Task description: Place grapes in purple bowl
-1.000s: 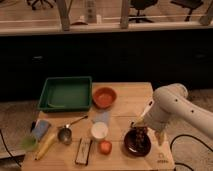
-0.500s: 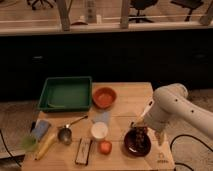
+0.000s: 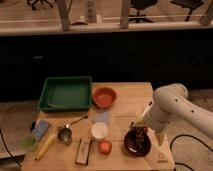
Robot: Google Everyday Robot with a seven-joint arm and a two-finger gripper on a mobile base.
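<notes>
1. Almost nothing is seen to have moved since the earlier frames: the white arm (image 3: pixel 172 107) is held in the same bent pose at the right of the table, and the objects lie where they were.
2. The wooden table (image 3: pixel 127 97) carries everything; the green tray (image 3: pixel 65 93) is set at its back left, well apart from the work.
3. The purple bowl (image 3: pixel 137 142) is placed near the front right edge, with the gripper (image 3: pixel 140 131) lowered directly over it.
4. The grapes (image 3: pixel 141 135) are seen as a dark bumpy cluster at the gripper's tip, just inside the bowl; whether they are clamped or already released cannot be told, nor how far the pincer is spread.
5. Risk, as judged: if the arm is lifted with a stem caught, the grapes may be dragged out again.
6. The orange bowl (image 3: pixel 104 97) is left behind, the white cup (image 3: pixel 99 131) and the red-orange fruit (image 3: pixel 105 147) just left of the purple bowl; a sideways withdrawal could knock them.
7. The metal scoop (image 3: pixel 66 134) and banana (image 3: pixel 45 145) lie far left, obstructing nothing.
</notes>
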